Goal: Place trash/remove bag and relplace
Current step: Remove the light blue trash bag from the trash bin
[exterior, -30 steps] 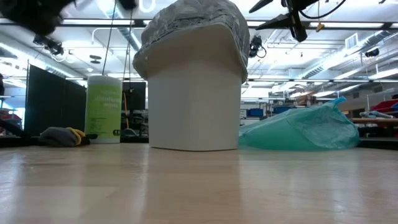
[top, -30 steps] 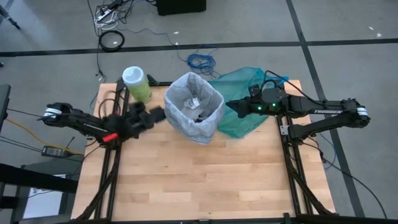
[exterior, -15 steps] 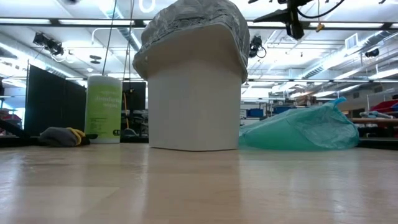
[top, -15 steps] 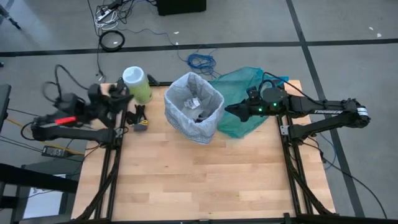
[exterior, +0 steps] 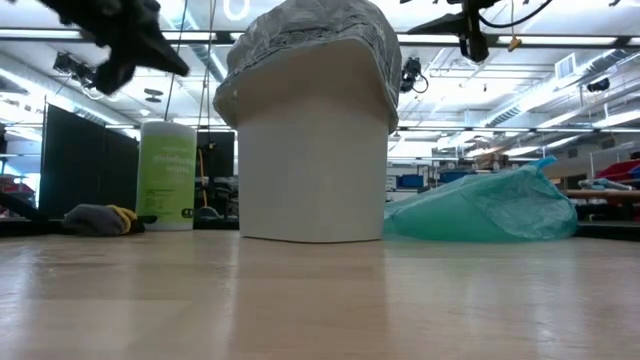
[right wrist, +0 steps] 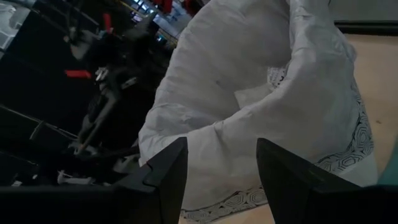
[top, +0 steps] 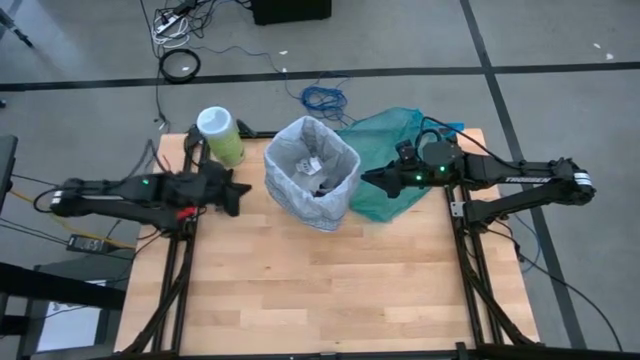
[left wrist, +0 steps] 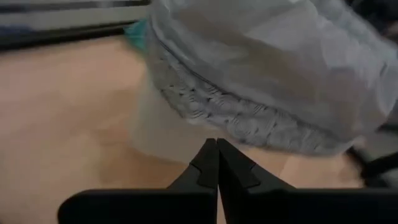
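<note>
two hands (top: 238, 190) (top: 366, 177) flanking lined bin (top: 312, 172)

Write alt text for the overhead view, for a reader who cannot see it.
A white plastic bin lined with a pale crinkly bag stands on a wooden table, scraps of trash inside. The left gripper, shut, and the right gripper, open, flank it. A teal plastic bag and green canister sit nearby.

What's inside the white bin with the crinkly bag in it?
Inside the bin, the bag lines the walls. A few scraps of trash, white and dark, lie at the bottom. Anything under them is hidden.
</note>
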`<act>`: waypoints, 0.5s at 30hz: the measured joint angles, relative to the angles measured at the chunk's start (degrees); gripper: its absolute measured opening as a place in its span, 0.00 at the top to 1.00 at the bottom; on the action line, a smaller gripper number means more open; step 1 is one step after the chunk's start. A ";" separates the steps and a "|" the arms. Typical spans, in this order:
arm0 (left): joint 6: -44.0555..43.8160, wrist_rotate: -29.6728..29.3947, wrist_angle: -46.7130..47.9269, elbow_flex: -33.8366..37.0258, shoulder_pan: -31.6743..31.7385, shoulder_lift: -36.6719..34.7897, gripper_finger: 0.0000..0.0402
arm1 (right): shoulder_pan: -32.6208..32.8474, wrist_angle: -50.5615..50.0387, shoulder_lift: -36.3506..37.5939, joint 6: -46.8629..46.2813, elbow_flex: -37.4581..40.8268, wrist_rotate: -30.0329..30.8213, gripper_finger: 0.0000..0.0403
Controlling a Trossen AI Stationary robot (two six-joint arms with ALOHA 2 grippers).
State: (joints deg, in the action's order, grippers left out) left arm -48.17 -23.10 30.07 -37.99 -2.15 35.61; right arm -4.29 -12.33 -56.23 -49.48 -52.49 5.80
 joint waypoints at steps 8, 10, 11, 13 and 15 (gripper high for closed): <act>-11.22 -0.23 -28.57 16.03 -4.28 -2.41 0.98 | -1.88 -8.13 -0.40 -0.86 0.04 9.07 0.51; -13.79 -0.01 -32.43 18.24 -5.23 -2.33 0.98 | -2.96 -7.52 -0.65 -1.08 0.04 8.98 0.49; -14.66 -0.03 -33.48 19.12 -5.63 -2.29 0.98 | -3.25 -7.07 -0.98 -1.24 -0.01 8.99 0.48; -15.67 -0.26 -35.48 20.50 -6.03 -2.00 0.98 | -3.61 -8.33 -1.84 -0.54 0.22 8.81 0.47; -17.83 -0.45 -36.54 22.03 -6.26 -1.85 0.98 | -3.72 -8.47 -2.85 -0.30 1.78 7.70 0.46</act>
State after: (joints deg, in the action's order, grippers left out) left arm -66.00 -23.55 -6.47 -15.96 -8.40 33.76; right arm -8.01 -20.80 -59.07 -49.78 -50.71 13.50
